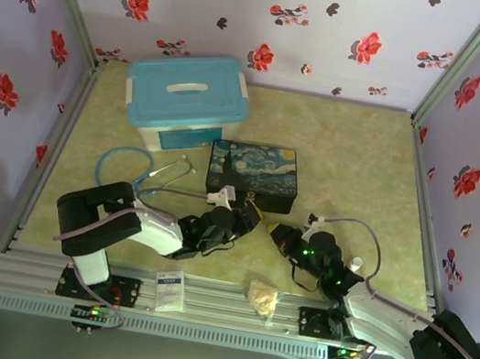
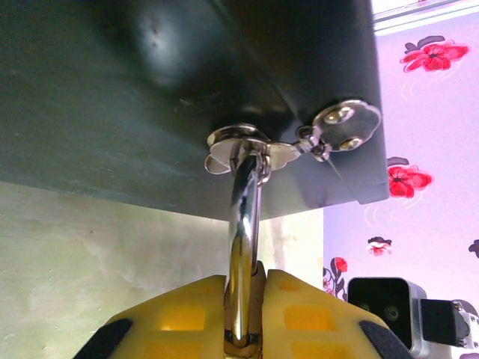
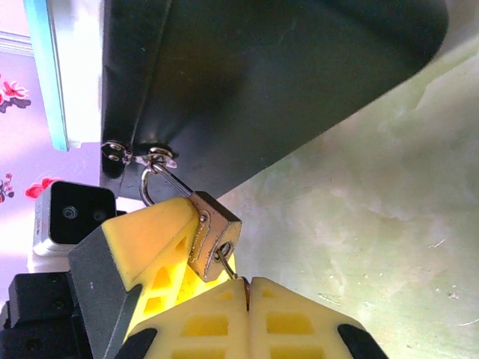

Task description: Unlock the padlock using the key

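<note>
Top external: the left pincer (image 1: 250, 218) and right pincer (image 1: 277, 233) meet just in front of the painted box (image 1: 250, 174) on the bench (image 1: 364, 164). What they hold is too small to tell.

Left wrist: the left pincer is clamped nearly closed on the padlock (image 2: 243, 224), whose shackle hangs through the box's clasp (image 2: 239, 143). The body is hidden.

Right wrist: the right pincer is fully closed on the key (image 3: 224, 262), seemingly seated in the padlock's base. Twist about the key's own axis while the left braces. The blade is hidden.

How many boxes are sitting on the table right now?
2. A blue-lidded plastic storage box at the back left, and a starry-night painted box in front of it, slightly right. None seems hidden.
</note>
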